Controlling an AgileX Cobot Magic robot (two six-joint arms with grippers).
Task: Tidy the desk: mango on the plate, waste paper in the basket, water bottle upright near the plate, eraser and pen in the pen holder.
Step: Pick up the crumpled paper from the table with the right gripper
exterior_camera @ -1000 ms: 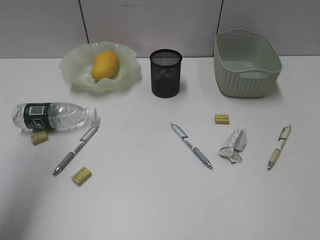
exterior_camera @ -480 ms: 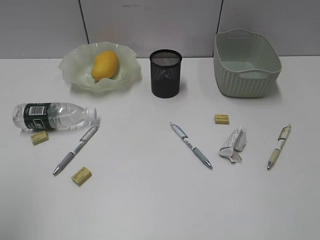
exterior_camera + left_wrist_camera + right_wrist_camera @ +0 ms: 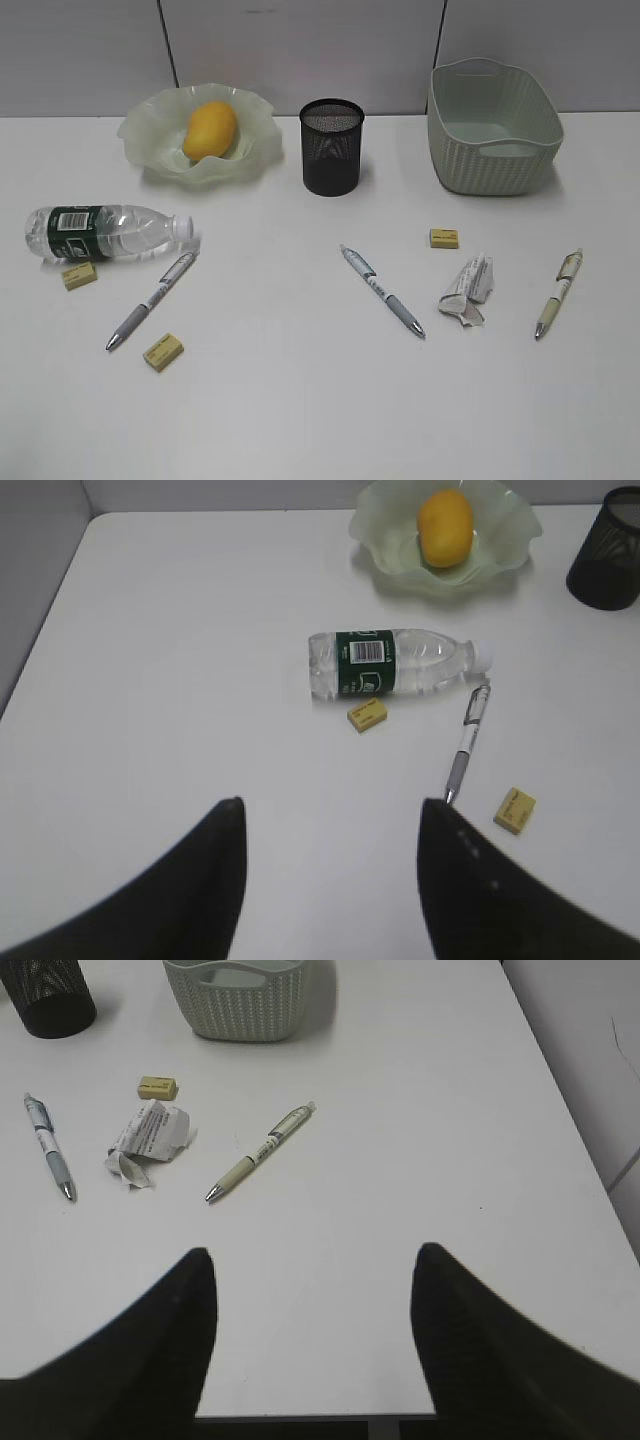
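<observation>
The mango [image 3: 210, 129] lies on the ruffled green plate [image 3: 150, 135], also in the left wrist view [image 3: 445, 526]. The water bottle [image 3: 105, 232] lies on its side at the left, an eraser [image 3: 79, 276] touching it. A pen [image 3: 150, 300] and a second eraser [image 3: 162, 351] lie near it. The pen holder [image 3: 331, 146] stands at the back centre. A pen [image 3: 382, 290], a third eraser [image 3: 444, 237], the waste paper [image 3: 467, 288] and another pen [image 3: 558, 293] lie at the right, before the basket [image 3: 492, 127]. My left gripper [image 3: 330, 805] and right gripper [image 3: 313, 1255] are open, empty, above bare desk.
A grey partition wall runs behind the desk [image 3: 300, 400]. The desk's right edge [image 3: 560, 1090] and front edge [image 3: 300, 1415] show in the right wrist view, its left edge [image 3: 50, 610] in the left wrist view. Neither arm shows in the exterior view.
</observation>
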